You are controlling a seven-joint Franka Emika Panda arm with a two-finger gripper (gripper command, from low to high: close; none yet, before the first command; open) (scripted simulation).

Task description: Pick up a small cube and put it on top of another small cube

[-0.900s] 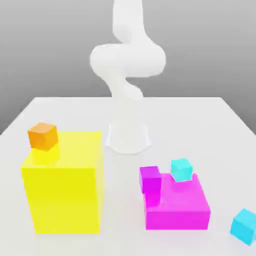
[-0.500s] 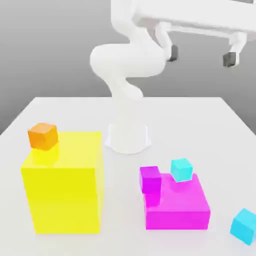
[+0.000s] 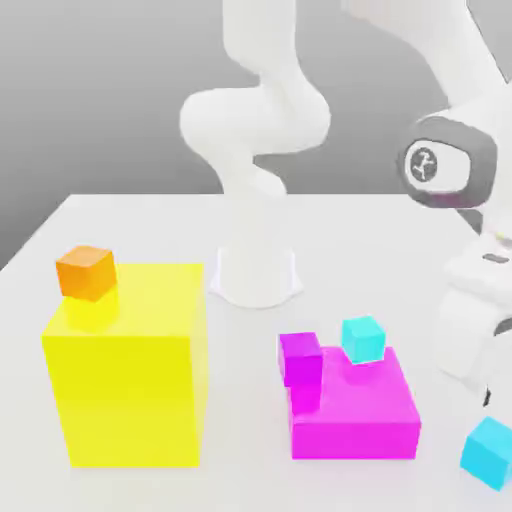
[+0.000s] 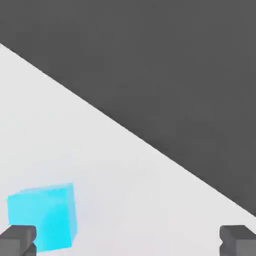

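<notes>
One small cyan cube (image 3: 489,452) lies on the white table at the exterior view's lower right. In the hand view this cube (image 4: 44,216) sits close to one dark fingertip (image 4: 17,241), off to that side of the gap. A second small cyan cube (image 3: 362,338) rests on the back edge of the big magenta block (image 3: 355,408). My gripper (image 3: 490,397) hangs just above the table cube, pointing down. In the hand view the gripper (image 4: 127,242) is open, its fingers wide apart with nothing between them.
A big yellow block (image 3: 130,365) stands at the exterior view's left with a small orange cube (image 3: 86,272) on its top. A small magenta cube (image 3: 300,357) sits on the magenta block's left corner. The arm's white base (image 3: 257,275) stands mid-table. The table's edge runs close beside the cyan cube.
The arm has swung down from high at the back to the exterior view's right, bringing the hand low over the cyan cube on the table. No cube has moved.
</notes>
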